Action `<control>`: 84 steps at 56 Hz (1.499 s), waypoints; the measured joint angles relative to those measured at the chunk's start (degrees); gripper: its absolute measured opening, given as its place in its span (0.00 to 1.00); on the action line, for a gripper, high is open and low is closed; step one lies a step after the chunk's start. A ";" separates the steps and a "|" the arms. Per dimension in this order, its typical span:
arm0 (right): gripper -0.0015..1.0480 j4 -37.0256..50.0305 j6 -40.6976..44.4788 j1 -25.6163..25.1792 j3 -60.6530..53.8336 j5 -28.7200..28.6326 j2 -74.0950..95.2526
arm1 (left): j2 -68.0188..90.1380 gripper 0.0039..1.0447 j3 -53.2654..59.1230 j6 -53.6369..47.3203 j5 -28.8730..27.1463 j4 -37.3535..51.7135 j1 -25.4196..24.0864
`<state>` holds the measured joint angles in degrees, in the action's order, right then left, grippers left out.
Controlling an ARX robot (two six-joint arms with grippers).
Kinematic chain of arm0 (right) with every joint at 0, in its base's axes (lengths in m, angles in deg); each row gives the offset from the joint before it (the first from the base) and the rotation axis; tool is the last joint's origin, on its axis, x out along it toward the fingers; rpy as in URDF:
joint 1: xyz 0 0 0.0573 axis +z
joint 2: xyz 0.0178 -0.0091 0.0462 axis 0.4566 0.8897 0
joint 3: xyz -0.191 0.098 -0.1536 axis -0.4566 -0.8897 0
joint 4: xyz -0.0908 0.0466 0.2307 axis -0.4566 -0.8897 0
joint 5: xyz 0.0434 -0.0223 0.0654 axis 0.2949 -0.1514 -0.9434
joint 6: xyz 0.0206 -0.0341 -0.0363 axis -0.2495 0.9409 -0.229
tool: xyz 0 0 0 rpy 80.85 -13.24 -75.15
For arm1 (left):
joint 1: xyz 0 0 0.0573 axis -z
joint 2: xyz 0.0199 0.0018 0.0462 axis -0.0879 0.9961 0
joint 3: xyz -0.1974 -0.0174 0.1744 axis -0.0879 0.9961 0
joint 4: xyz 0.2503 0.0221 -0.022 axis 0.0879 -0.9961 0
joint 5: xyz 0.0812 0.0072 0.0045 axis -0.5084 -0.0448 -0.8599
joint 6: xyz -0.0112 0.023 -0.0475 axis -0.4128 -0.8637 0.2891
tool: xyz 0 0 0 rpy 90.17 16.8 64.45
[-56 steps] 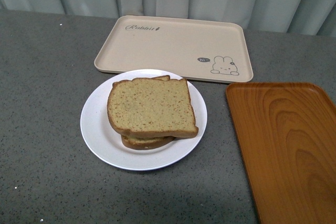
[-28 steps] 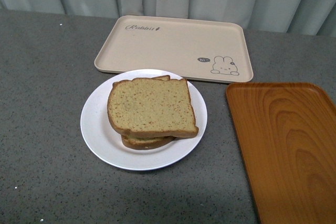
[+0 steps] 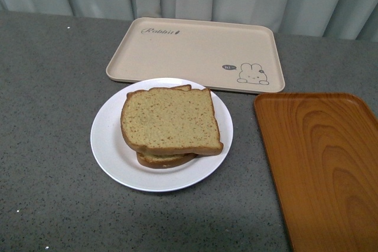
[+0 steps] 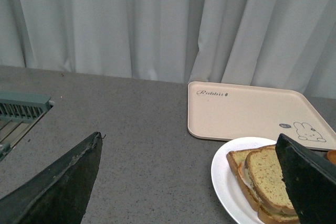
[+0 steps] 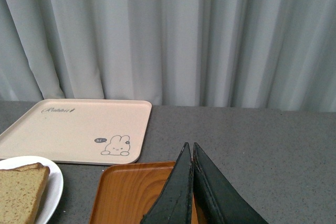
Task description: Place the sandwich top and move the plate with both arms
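**A:** How did the grippers stand?

**B:** The left gripper (image 4: 187,139) had its fingers spread wide and held nothing. The right gripper (image 5: 189,151) had its fingers pressed together, also empty, near the wooden tray (image 5: 131,195). Neither showed in the front view.

**A:** What could have gone wrong?

**B:** I judged the plate (image 3: 104,146) the risk. Its rim was shallow, so a pinch could slip. If the two arms lifted unevenly, the plate would tilt and the sandwich top (image 3: 170,119) could slide off. The wooden tray lay just beside the plate, which left the right fingers little room.

**A:** And the bread?

**B:** The sandwich top lay flat mid-plate on a smaller slice and overhung it. It was tan and speckled, with a darker crust. The beige tray (image 3: 195,48) sat just behind the plate.
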<state>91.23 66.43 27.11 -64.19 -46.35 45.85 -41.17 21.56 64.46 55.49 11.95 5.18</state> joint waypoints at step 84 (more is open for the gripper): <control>0.91 -10.40 0.13 0.00 0.04 -0.02 -10.03 | 106.47 0.94 -24.68 44.41 9.86 39.54 -5.62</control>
<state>80.83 66.56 27.11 -64.15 -46.38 35.82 65.30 -3.12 108.88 65.34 51.49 -0.43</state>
